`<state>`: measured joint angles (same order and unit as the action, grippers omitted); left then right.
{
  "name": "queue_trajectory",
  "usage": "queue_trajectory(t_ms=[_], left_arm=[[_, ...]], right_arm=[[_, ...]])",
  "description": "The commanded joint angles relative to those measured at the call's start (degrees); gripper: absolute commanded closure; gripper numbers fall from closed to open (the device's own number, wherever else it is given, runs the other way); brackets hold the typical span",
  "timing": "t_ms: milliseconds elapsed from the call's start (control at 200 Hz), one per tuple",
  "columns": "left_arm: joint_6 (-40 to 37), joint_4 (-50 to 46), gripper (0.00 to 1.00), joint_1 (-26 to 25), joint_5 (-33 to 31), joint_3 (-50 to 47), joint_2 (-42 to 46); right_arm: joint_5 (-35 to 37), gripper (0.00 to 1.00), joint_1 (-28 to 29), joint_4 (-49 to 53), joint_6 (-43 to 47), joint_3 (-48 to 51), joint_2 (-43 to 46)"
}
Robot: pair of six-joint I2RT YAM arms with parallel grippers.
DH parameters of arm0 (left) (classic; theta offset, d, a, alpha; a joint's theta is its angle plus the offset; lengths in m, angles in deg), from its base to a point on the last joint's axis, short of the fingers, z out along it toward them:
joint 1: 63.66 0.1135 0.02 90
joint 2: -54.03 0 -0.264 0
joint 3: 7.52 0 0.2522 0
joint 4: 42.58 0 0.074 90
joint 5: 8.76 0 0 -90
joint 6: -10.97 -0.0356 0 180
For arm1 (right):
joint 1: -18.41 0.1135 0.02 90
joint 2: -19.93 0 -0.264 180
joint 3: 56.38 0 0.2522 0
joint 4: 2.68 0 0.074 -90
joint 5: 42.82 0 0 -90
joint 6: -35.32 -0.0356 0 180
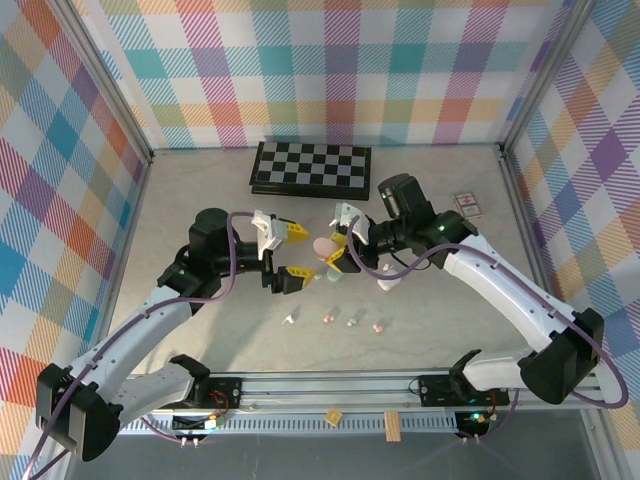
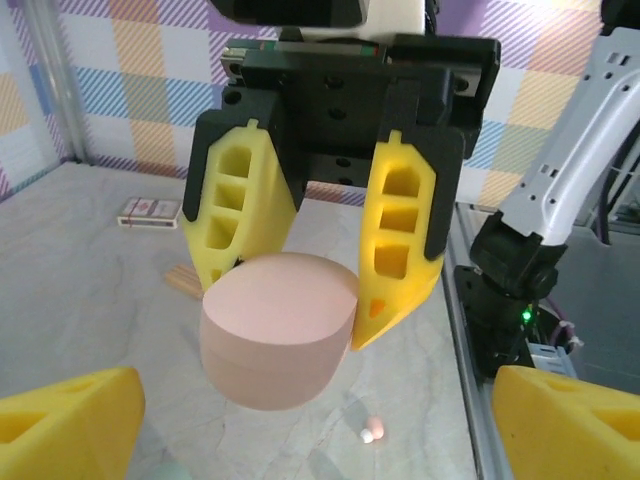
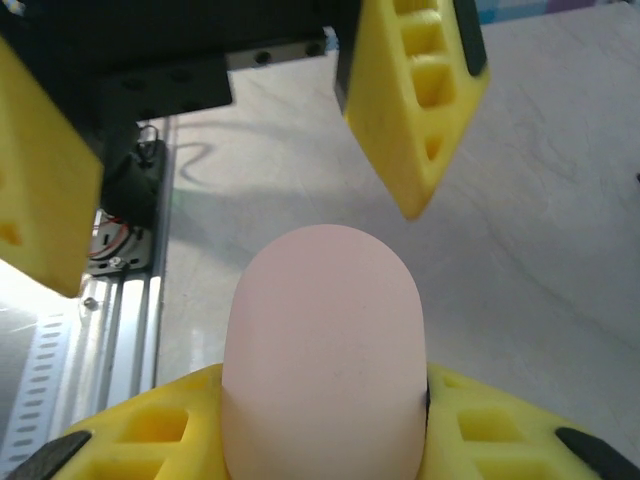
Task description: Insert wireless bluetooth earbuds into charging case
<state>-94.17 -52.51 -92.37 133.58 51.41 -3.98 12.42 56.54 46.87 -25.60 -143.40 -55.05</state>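
Note:
My right gripper [image 1: 338, 247] is shut on a pink pebble-shaped charging case [image 1: 322, 245] and holds it above the table. The case [image 3: 322, 350] stands closed between my yellow right fingers [image 3: 500, 430], its rounded end pointing at the left arm. My left gripper [image 1: 291, 254] faces it, open, one finger on each side just short of the case and not touching it. From the left wrist the case [image 2: 278, 342] hangs in the right gripper [image 2: 290, 312]. Several tiny earbuds lie in a row on the table near the arms: white [image 1: 290, 318], pink [image 1: 326, 317], mint [image 1: 352, 321], pink [image 1: 379, 326].
A folded chessboard [image 1: 311, 166] lies at the back and a deck of cards [image 1: 467, 204] at the back right. A small pale wooden piece [image 1: 388, 283] lies right of the grippers, and a mint-green object [image 1: 333, 277] lies under the case. The rail [image 1: 330, 385] runs along the near edge.

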Motion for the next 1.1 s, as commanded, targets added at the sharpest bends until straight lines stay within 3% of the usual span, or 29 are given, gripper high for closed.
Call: queue_trajectory(t_ms=[0,415,820,1095], left_arm=[[-1.8,2.7,0.17,-1.5,4.3,1.6,-0.1],[-1.4,3.5,0.39,-2.8,3.0,2.0,-0.7],[2.9,5.4,0.46,-3.5,4.4,3.1,-2.8],[2.6,5.4,0.63,-4.2,5.2,3.0,-3.7]], right_arm=[[-6.4,0.73,-0.4,4.1,2.2,-3.1,0.6],[-10.0,0.74,-0.4,3.8,1.4,-4.4,0.1],[-10.1,0.74,-0.5,5.1,3.3,-4.2,-1.1],[-10.0,0.74,-0.5,4.9,3.5,-4.1,-1.0]])
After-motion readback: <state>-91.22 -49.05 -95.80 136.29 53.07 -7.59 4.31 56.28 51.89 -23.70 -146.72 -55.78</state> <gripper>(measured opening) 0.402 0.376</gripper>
